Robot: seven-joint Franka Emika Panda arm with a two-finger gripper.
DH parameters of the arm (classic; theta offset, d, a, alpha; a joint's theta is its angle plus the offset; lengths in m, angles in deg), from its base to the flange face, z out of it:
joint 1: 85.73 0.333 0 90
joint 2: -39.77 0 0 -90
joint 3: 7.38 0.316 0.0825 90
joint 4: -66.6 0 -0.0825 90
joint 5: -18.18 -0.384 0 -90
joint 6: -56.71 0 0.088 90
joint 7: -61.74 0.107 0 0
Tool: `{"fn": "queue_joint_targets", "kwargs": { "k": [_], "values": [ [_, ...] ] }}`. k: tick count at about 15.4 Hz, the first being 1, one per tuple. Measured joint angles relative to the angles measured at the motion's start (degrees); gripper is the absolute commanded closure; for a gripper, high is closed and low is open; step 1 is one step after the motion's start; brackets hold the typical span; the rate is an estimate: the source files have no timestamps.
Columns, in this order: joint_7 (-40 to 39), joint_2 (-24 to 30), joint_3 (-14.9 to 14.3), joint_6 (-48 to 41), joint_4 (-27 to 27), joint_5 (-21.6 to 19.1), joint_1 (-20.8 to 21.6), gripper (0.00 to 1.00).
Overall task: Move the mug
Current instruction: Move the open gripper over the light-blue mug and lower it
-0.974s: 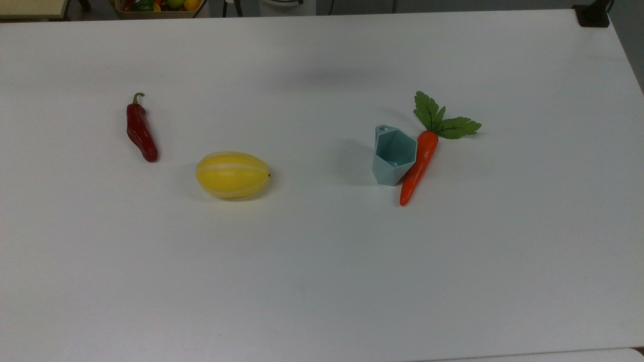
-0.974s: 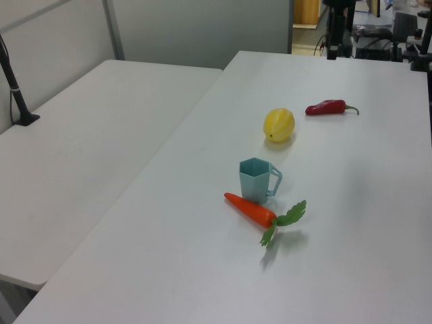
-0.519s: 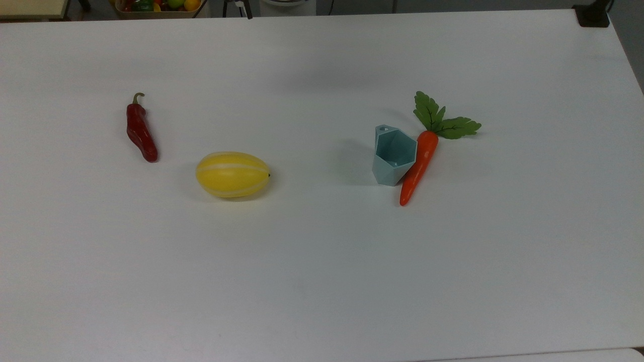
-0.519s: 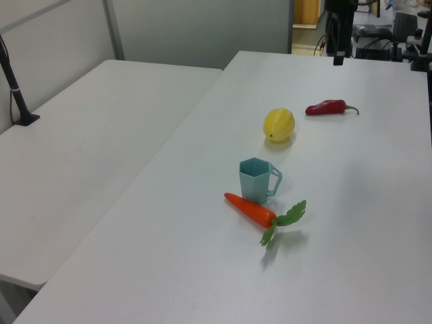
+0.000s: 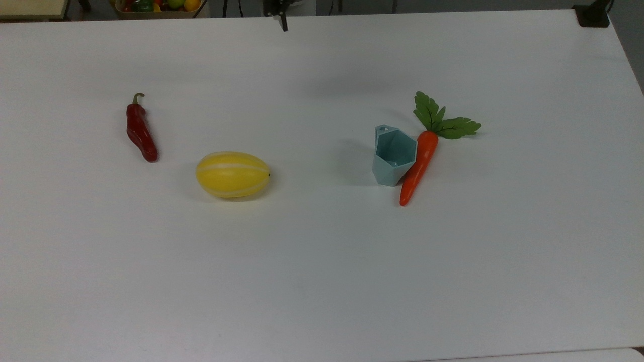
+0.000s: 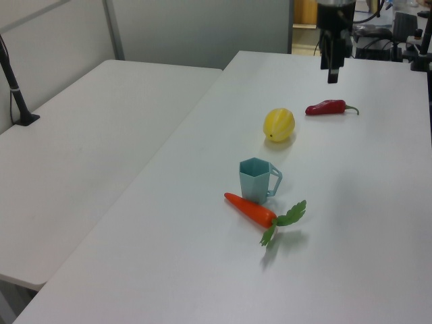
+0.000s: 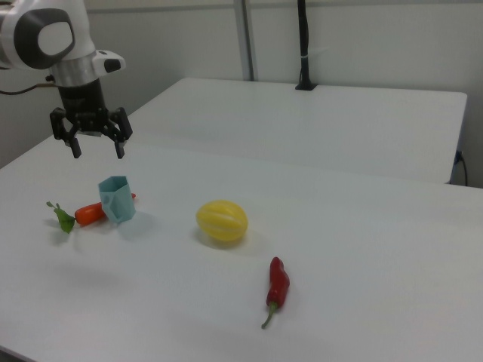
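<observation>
Mug [image 5: 394, 156], pale teal faceted plastic, stands upright touching the orange toy carrot [image 5: 419, 165] at its 3 o'clock in the top view; the black two-finger gripper [image 7: 96, 145] hangs above, fingers apart, likely ready to descend.

the carrot [image 5: 419, 163] leans against the mug [image 5: 394, 156] on the top view's right; the mug's other sides stand free.

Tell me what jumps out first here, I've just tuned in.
The gripper hangs open in the air above the table. Below, the teal mug stands upright, touching the carrot on the top view's right. A yellow melon and red chili lie apart at the top view's left.
</observation>
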Motion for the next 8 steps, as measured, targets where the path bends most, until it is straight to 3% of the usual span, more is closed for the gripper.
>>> {"fn": "queue_joint_targets", "kwargs": {
  "k": [8],
  "values": [
    [8.77, -6.03, 0.06, 10.28, -0.45, 0.0, 5.1, 0.0]
  ]
}}
